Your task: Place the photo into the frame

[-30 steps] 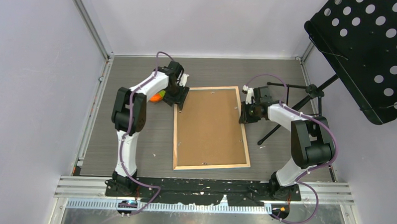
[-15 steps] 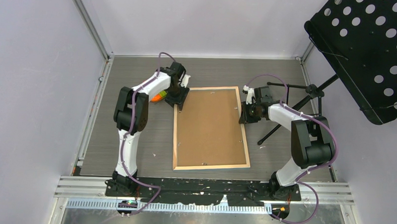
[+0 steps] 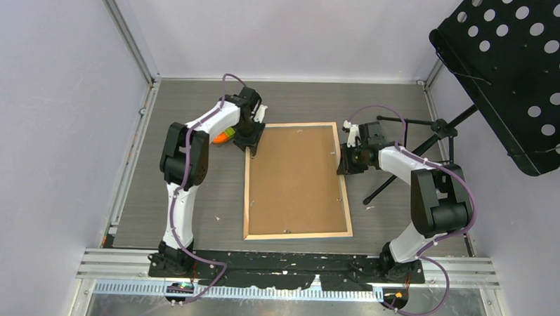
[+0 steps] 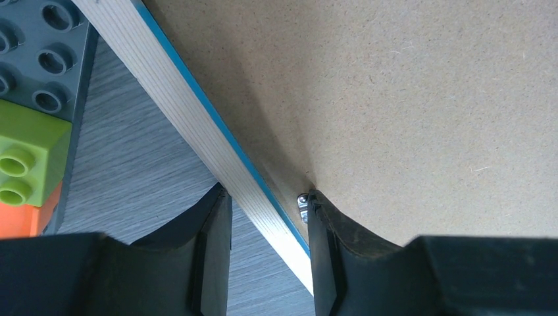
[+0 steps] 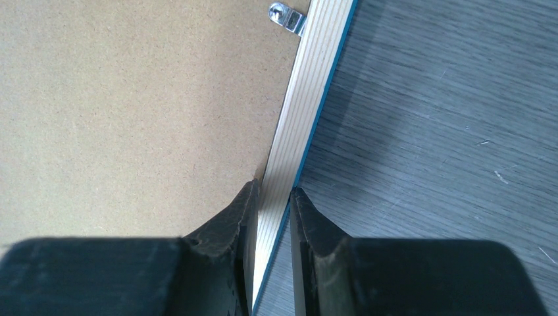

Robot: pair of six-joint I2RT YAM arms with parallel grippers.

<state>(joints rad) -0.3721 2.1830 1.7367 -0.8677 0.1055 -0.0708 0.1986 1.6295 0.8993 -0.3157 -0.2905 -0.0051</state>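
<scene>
Grey wood-grain tabletop (image 3: 191, 218) carries the frame (image 3: 247, 199) back-up, its brown backing board (image 3: 295, 179) fitted. I see no photo; it may sit beneath. On the frame's right rail, the right gripper (image 5: 272, 197) pinches the wood narrowly. At the frame's far-left corner, the left gripper (image 4: 266, 217) has just narrowed around the rail beside a metal tab (image 4: 303, 203). Whether it grips yet, I cannot tell. Likely I'm turning the metal tab.

Backing board (image 3: 296, 180) in frame (image 3: 297, 235), toy bricks (image 3: 223, 136) left.
</scene>
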